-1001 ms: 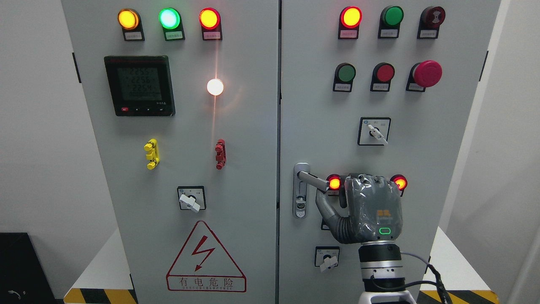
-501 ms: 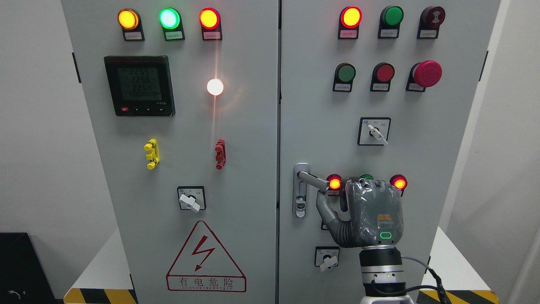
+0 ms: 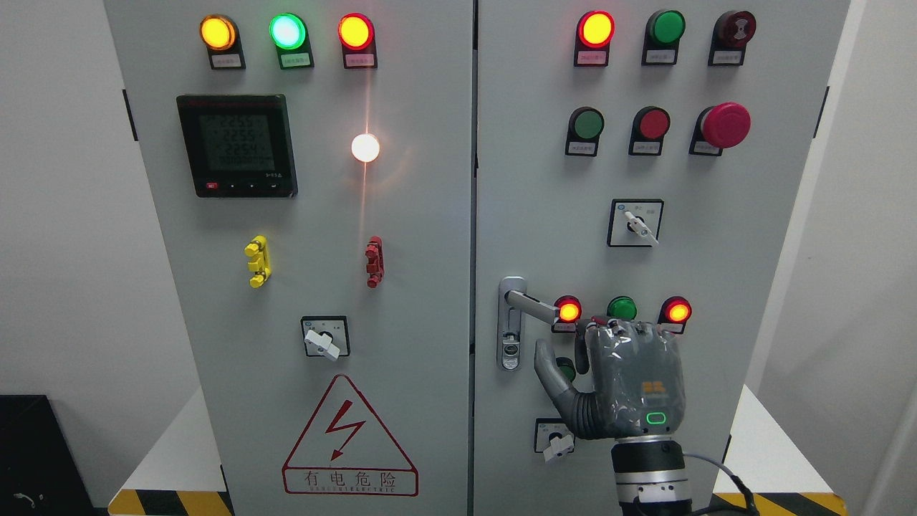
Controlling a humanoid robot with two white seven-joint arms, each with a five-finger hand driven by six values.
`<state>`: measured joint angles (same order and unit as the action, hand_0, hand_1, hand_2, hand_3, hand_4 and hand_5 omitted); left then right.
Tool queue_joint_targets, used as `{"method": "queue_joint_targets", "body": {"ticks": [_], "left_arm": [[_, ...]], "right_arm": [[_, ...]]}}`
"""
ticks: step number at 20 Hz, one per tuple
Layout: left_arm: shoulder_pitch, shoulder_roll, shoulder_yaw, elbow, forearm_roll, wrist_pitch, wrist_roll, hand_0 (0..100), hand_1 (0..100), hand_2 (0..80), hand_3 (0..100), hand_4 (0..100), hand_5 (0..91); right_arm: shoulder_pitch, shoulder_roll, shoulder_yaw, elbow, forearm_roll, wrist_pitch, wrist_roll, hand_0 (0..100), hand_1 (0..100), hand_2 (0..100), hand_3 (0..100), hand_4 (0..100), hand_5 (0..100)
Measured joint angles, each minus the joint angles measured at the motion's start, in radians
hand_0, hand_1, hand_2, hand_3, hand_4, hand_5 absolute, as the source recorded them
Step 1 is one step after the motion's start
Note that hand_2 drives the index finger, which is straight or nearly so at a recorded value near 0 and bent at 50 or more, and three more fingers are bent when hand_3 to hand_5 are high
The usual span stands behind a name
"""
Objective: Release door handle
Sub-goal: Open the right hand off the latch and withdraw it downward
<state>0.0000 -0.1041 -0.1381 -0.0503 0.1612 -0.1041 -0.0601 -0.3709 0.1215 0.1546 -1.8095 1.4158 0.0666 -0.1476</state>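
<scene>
The door handle stuck out at the lower middle of the frame, on the right cabinet door, its lever angled toward a lit red lamp. The right hand hung just below it with fingers relaxed, holding nothing. A clean finish probably meant withdrawing straight back, avoiding the nearby buttons.

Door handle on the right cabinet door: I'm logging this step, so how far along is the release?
Looks essentially done: the right hand sits below the door handle, fingers relaxed and holding nothing, with a visible gap between its thumb and the lever. In hand: the hand hangs close in front of the right door. Left: probably only pulling the arm clear. The handle juts out to the right.
</scene>
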Motion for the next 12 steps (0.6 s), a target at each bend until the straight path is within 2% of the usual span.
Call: {"method": "queue_joint_targets", "body": {"ticks": [4,7,9,12], "left_arm": [[0.0,0.0,0.0,0.0,0.0,0.0,0.0,12,56,0.0,0,0,0.0],[0.0,0.0,0.0,0.0,0.0,0.0,0.0,12,56,0.0,0,0,0.0],[0.0,0.0,0.0,0.0,0.0,0.0,0.0,12,56,0.0,0,0,0.0],[0.0,0.0,0.0,0.0,0.0,0.0,0.0,12,56,0.0,0,0,0.0]], "right_arm": [[0.039,-0.001,-0.002,-0.023,-0.001,-0.024,-0.007,45,30,71,100,88,89],[0.071,-0.001,-0.008,-0.045,-0.001,-0.055,-0.011,45,29,62,88,83,80],[0.096,-0.001,-0.016,-0.06,-0.001,-0.075,-0.012,45,28,57,83,79,74],[0.139,-0.001,-0.038,-0.084,-0.002,-0.14,-0.032,44,28,46,69,66,58]]}}
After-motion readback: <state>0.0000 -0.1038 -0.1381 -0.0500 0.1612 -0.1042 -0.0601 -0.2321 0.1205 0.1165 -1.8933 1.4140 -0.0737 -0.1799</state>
